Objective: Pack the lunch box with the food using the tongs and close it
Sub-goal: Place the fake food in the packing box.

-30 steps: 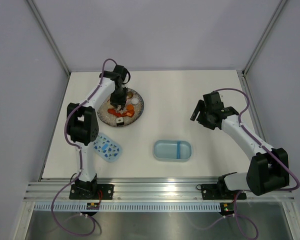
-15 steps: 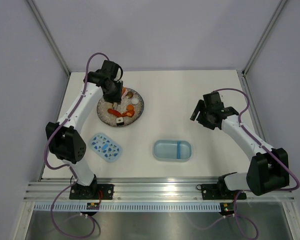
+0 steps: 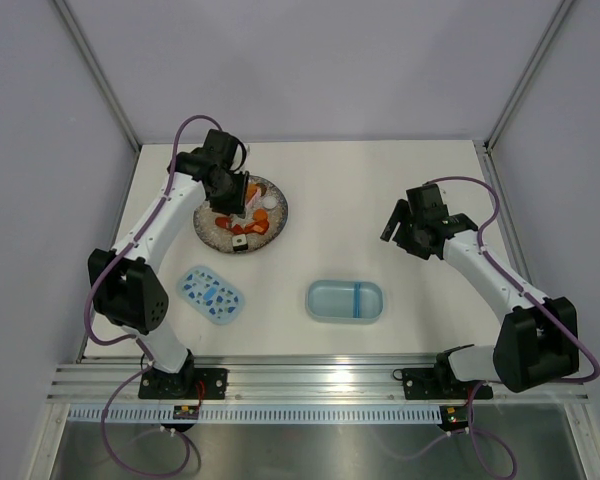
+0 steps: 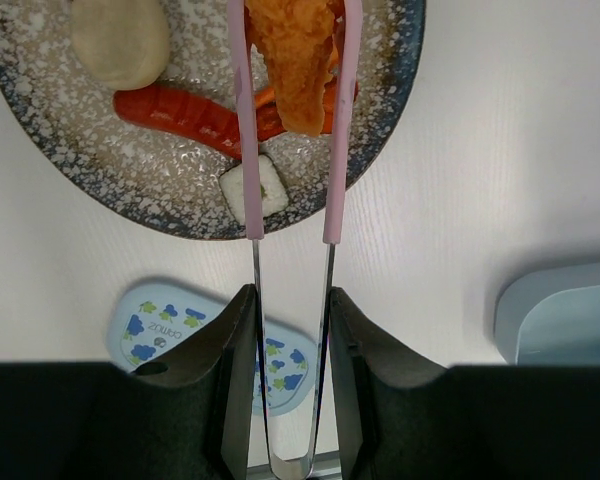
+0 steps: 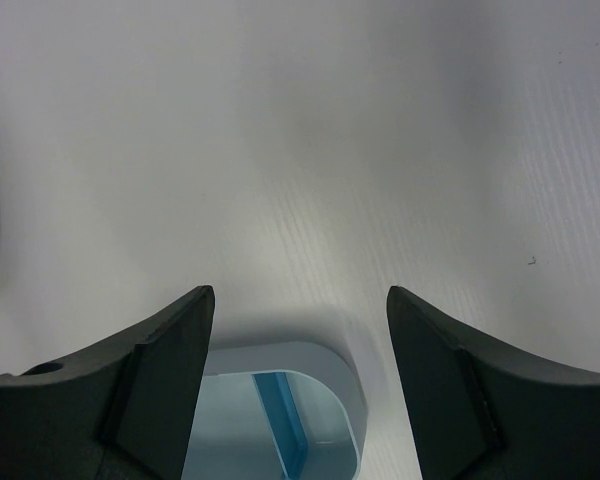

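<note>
Tongs (image 4: 244, 150), clamped in left tool (image 4: 290, 300), pinch orange food (image 4: 298, 60) over plate (image 4: 60, 130); right tool (image 5: 300, 300) gapes empty near lunch box (image 5: 320, 400).

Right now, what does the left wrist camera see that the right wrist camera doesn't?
Only the left wrist view: the left tool squeezing slender pink tongs that pinch an orange fried piece over the round grey speckled plate. It also shows a red strip, a white cube and the flecked light-blue lid.
Only the right wrist view: the right tool, open and holding nothing, and the blue centre divider.
Both: the pale blue plastic lunch box and the white table.
</note>
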Controlling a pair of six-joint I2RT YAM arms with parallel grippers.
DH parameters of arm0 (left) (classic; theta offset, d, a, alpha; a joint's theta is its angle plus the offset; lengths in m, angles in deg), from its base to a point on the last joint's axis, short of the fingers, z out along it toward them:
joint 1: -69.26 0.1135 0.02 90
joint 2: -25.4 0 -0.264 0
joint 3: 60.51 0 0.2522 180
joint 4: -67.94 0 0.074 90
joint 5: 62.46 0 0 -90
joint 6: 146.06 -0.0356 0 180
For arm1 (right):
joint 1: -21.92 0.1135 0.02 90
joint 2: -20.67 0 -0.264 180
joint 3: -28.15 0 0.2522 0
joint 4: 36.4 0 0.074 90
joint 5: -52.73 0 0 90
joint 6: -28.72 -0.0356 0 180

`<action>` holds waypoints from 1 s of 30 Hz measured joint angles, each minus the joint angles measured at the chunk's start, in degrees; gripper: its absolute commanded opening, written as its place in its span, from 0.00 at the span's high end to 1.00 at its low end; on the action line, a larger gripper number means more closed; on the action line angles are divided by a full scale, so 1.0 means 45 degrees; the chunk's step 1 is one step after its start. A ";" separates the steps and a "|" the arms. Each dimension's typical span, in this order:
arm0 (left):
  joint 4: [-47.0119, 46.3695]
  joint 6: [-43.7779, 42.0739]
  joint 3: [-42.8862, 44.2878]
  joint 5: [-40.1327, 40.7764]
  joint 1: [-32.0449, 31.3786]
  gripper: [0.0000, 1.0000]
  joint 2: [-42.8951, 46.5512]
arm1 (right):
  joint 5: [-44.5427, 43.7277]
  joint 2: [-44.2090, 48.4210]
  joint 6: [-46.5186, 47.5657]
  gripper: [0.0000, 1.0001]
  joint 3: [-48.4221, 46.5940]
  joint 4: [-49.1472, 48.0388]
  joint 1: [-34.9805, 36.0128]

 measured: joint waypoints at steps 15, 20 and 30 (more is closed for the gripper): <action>-0.0937 0.0044 -0.1015 -0.1219 -0.0627 1.00 0.0661 | -0.0010 0.0267 0.0000 0.22 0.0248 0.0029 0.0000; -0.1103 0.0019 -0.2958 -0.0763 -0.3094 1.00 0.2380 | -0.0039 0.0359 0.0000 0.22 0.0364 0.0126 0.0000; -0.1894 0.0602 -0.6203 -0.0918 -0.6008 1.00 0.4741 | -0.0374 0.0962 0.0044 0.21 0.0408 0.0495 0.0000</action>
